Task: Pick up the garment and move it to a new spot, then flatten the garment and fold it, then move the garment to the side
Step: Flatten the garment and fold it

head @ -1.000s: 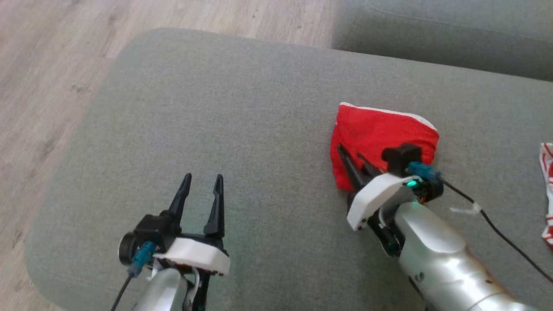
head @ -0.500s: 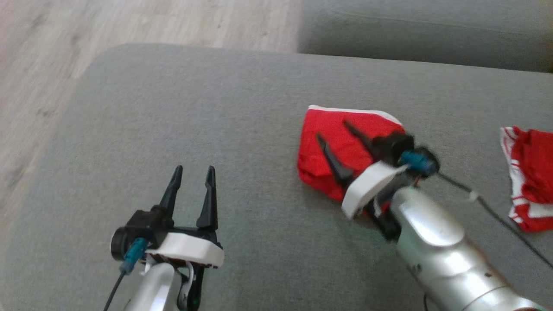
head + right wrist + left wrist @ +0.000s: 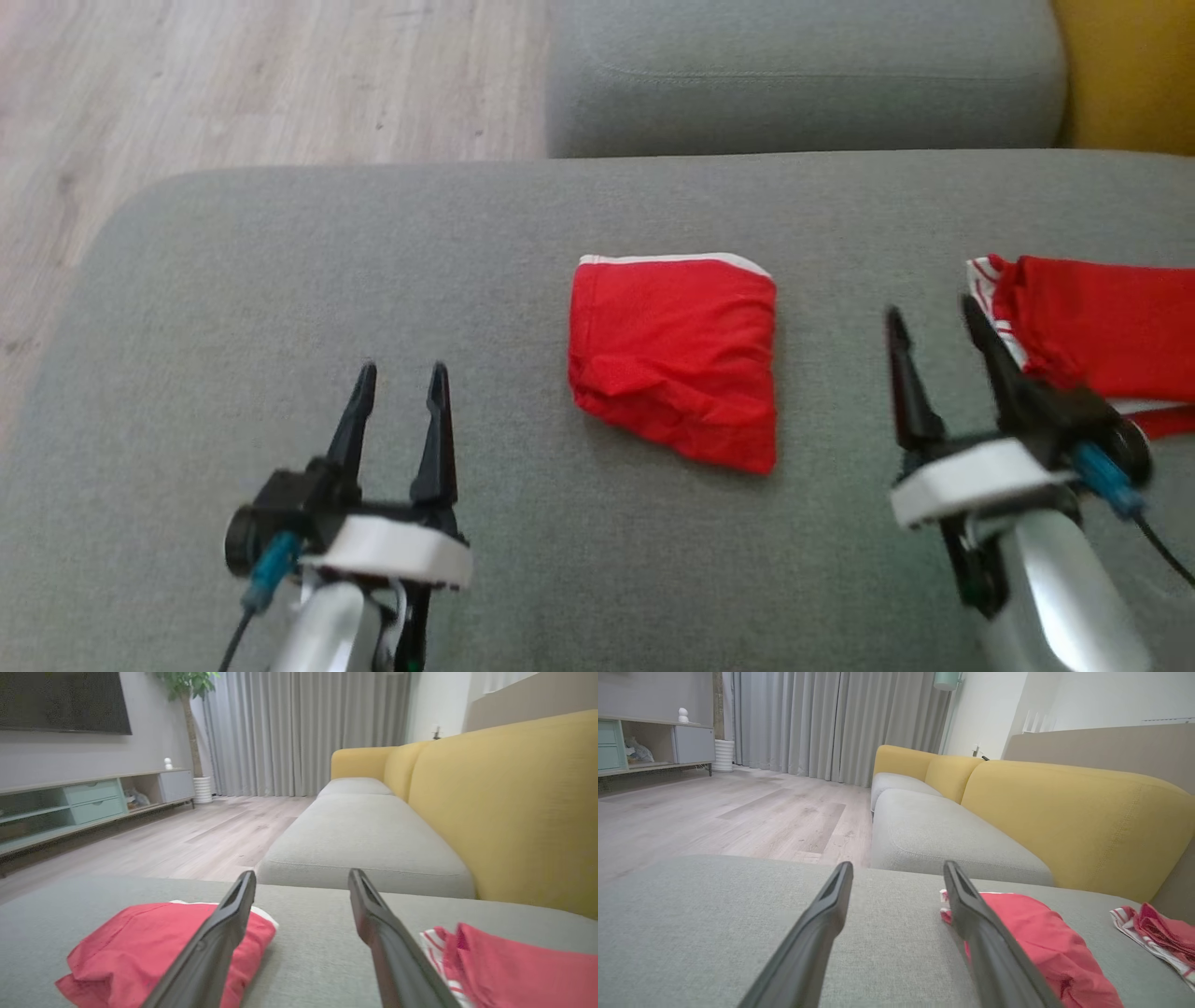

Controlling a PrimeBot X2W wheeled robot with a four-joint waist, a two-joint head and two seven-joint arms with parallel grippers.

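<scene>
The folded red garment (image 3: 677, 359) lay flat near the middle of the grey sofa seat (image 3: 373, 261). It had a white-trimmed edge on its far side and creases along its near edge. The left end effector (image 3: 402, 371) hung to the near left of it and well apart from it, its fingers spread with nothing between them. The right end effector (image 3: 934, 308) hung to the near right, its fingers also spread and empty. It sat between the folded garment and a second red and white cloth (image 3: 1092, 322), which lay crumpled at the right edge of the seat. Whether its right finger touched that cloth could not be told. Bare seat fabric showed between both pairs of fingers. A wooden floor (image 3: 233, 84) ran along the far left, and a yellow backrest (image 3: 1064, 812) rose on the right.
</scene>
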